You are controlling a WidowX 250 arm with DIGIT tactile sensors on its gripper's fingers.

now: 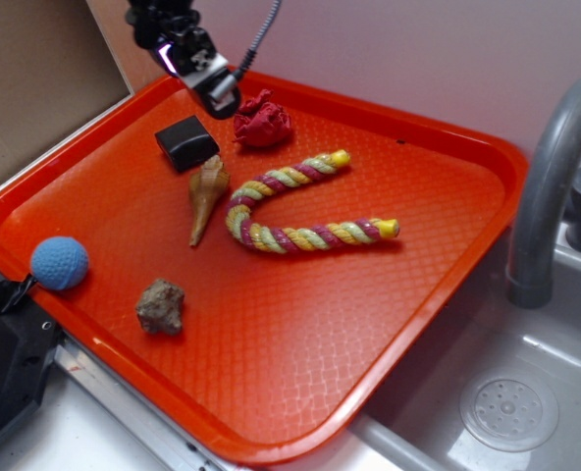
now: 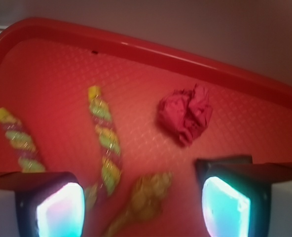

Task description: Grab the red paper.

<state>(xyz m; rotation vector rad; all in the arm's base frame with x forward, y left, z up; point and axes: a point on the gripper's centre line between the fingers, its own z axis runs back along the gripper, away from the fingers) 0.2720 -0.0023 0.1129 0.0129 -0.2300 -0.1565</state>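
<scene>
The red paper [image 1: 262,123] is a crumpled crimson wad near the tray's far rim; in the wrist view the red paper [image 2: 186,114] lies ahead and slightly right of centre. My gripper [image 1: 212,86] hangs above the tray, up and to the left of the wad, not touching it. Seen from the wrist, the gripper [image 2: 142,210] is open with nothing between its two glowing pads [image 2: 61,210].
The orange tray [image 1: 438,294] also holds a black block [image 1: 186,142], a spiral shell [image 1: 206,194], a red-and-yellow twisted rope [image 1: 300,211], a blue dimpled ball [image 1: 60,262] and a brown rock [image 1: 160,306]. A grey faucet [image 1: 551,186] and sink stand to the right.
</scene>
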